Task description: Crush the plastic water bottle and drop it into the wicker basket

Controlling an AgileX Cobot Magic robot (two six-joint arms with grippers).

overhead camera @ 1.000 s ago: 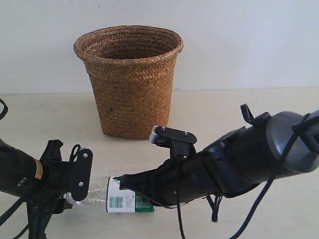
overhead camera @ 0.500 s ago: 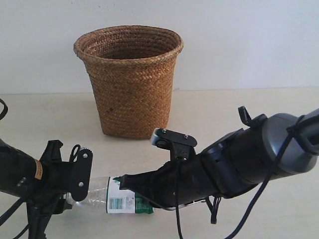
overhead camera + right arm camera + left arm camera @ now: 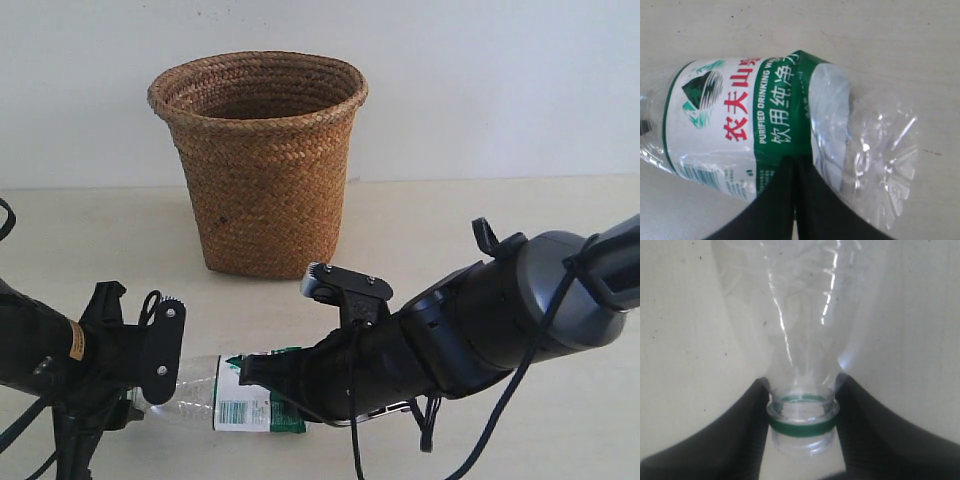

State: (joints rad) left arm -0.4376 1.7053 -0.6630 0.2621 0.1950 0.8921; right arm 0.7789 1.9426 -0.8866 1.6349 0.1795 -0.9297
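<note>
The plastic water bottle (image 3: pixel 236 408) lies on its side low over the table, in front of the wicker basket (image 3: pixel 258 160). My left gripper (image 3: pixel 150 393) is shut on the bottle's neck. In the left wrist view its fingers (image 3: pixel 747 430) clamp just by the green ring, and the clear bottle (image 3: pixel 800 315) stretches away. My right gripper (image 3: pixel 252 372) is shut, with nothing between its jaws. Its tips press into the labelled side of the bottle (image 3: pixel 735 115). In the right wrist view the right gripper (image 3: pixel 795 161) meets the green label band, and the clear plastic beyond it is creased.
The basket stands upright at the back of the pale table (image 3: pixel 480 215), against a white wall. The bulky right arm (image 3: pixel 500 310) slants in from the right edge, and its cables (image 3: pixel 520 400) hang below it.
The right arm has sunk a little and pushed further onto the bottle. The green label edge now bulges up beside its tips. The left gripper and basket have not moved.
</note>
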